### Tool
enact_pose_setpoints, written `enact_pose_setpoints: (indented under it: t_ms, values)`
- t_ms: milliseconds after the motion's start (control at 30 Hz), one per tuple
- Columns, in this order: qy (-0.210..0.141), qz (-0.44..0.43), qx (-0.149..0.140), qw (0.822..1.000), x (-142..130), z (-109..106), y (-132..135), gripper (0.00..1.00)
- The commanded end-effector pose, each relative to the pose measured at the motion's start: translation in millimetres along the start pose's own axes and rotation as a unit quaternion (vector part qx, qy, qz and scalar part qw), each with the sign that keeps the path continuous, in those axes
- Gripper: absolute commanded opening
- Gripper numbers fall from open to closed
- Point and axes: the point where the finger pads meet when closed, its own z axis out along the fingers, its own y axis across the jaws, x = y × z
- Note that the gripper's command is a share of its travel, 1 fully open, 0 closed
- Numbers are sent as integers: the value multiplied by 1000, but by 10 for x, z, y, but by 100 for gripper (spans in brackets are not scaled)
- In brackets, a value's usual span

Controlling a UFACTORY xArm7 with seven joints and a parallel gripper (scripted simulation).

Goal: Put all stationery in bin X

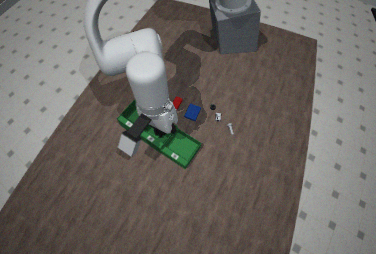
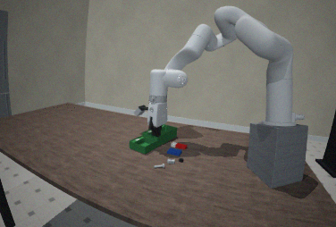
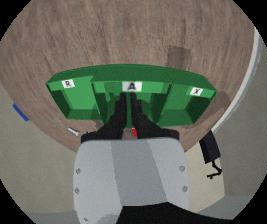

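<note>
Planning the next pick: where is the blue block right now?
In the top view, the blue block lies on the table just right of the red block, between the green bin and the small black disc.

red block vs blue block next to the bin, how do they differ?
Colour: the red block is red, the blue block is blue.
Shape: the blue block looks flat and square from above; the red block shows a smaller, narrower footprint.
Position: the red block lies right by the green bin and the arm; the blue block lies a bit farther out, toward the small black disc.
Shared: both rest on the table, outside the bin.
</note>
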Motion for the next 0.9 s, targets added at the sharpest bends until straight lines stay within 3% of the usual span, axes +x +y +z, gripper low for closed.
enact_pose_setpoints:
  t_ms: [0, 867]
  values:
    - [2, 0, 0, 1000, 16, -14, -4, 7]
    - [2, 0, 0, 1000, 15, -239, -4, 7]
